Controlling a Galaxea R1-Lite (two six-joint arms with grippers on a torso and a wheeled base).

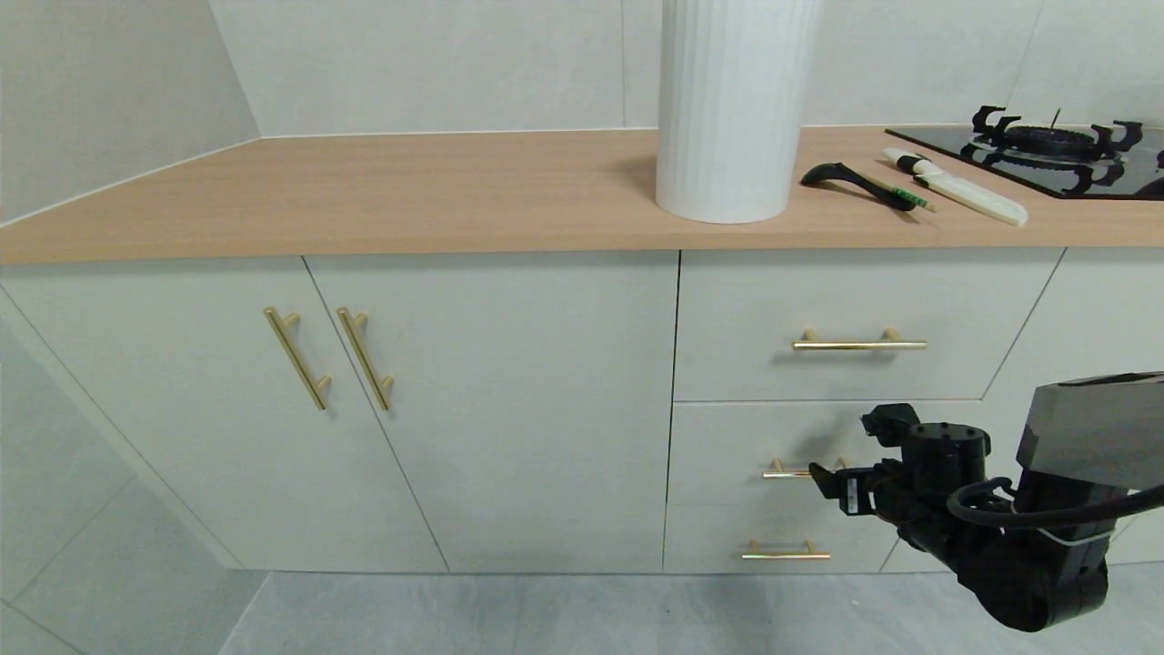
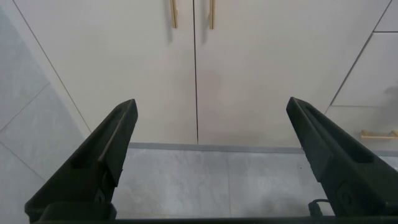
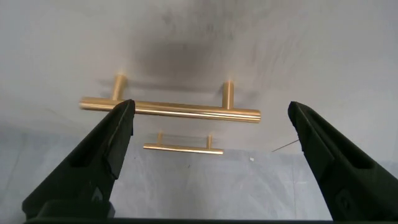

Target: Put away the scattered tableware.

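Finding: the scattered tableware lies on the worktop (image 1: 409, 196) at the upper right of the head view. It comprises a black ladle (image 1: 855, 185), a pair of green-tipped chopsticks (image 1: 905, 194) and a white knife (image 1: 955, 186), close together between the white ribbed container (image 1: 732, 109) and the hob (image 1: 1046, 150). None of it is held.

My right pincer (image 1: 855, 455) sits at the lower right, its fingers apart and holding nothing, close in front of the middle drawer handle (image 1: 789, 472). In the right wrist view that handle (image 3: 171, 109) lies straight ahead of the pincer (image 3: 209, 106), apart from both fingers. Its long axis runs level, along the line from one finger to the other rather than across it. I judge that this alignment governs any grasp of the bar.

My left pincer (image 2: 211, 106) is likewise spread and empty. It faces the cabinet doors (image 2: 249, 68), well apart from the drawers. The right arm is the nearer one.
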